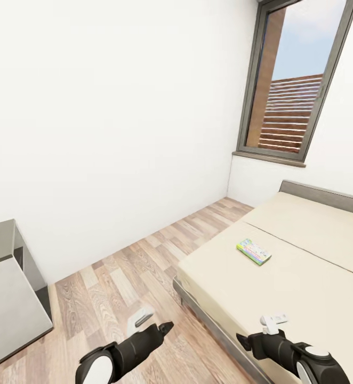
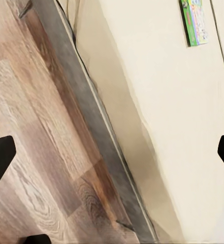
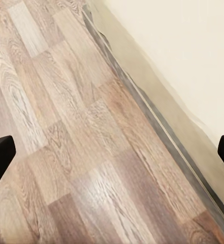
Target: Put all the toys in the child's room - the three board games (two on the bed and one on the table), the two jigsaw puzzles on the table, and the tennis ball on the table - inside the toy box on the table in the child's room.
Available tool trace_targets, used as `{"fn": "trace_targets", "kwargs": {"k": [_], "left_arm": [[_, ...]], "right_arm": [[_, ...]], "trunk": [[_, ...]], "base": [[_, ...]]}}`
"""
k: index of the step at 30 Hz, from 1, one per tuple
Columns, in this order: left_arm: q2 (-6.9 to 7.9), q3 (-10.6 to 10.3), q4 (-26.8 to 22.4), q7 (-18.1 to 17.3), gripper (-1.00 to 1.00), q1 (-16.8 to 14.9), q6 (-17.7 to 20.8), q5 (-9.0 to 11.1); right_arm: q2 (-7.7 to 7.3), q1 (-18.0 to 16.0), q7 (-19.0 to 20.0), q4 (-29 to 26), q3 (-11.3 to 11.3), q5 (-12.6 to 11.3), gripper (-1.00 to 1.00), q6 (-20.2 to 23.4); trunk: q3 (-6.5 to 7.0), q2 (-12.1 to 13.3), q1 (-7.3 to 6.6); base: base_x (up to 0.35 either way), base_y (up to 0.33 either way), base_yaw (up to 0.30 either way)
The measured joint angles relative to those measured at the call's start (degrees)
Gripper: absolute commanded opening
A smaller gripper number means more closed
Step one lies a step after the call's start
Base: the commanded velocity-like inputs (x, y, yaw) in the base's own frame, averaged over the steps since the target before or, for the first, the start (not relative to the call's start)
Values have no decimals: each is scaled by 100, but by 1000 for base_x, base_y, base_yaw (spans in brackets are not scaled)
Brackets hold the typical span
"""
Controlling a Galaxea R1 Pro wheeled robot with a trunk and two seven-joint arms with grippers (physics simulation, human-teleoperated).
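White walls and plank floor (image 1: 118, 277) filled the left of the frame; bed (image 1: 304, 266) at right carried a board game (image 1: 254, 251). Both grippers, left (image 2: 112, 152) and right (image 3: 112, 152), were spread wide, holding nothing.

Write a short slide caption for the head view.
Both grippers, left and right, near the bed, one board game on it.

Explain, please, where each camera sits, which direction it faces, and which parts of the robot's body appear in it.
Head view: from the robot's head, down over the floor and bed with a small green-edged board game; both arms show.
Left wrist view: along the left end effector at the bed's edge, floor and game; dark fingertips show.
Right wrist view: along the right end effector at floor and bed edge; fingertips show.
Shared: both wrist views show the bed edge.
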Motion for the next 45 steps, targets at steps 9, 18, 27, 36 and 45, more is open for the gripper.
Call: {"fn": "trace_targets", "kwargs": {"k": [9,18,27,36,45], "left_arm": [[70,-552,24,21,100,118,-529,-53],[115,-713,31,239,100,163,-744,-58],[102,-741,31,627,100,165,-770,-19],[96,-757,31,831,100,165,-784,6],[95,-758,31,866,100,166,-787,5]], "right_arm": [[-34,-1,86,-6,-20,11,100,-8],[-42,-22,91,-8,-51,13,100,5],[-42,-38,86,-8,-59,13,100,34],[-66,-29,100,14,-67,38,100,10],[-97,-22,100,69,-51,97,100,-1]], "trunk": [[-1,-1,0],[0,0,3],[0,0,3],[0,0,3],[0,0,3]], "base": [[-12,0,0],[-254,-29,0],[-309,-7,0],[-319,-1,0],[-321,0,0]]}}
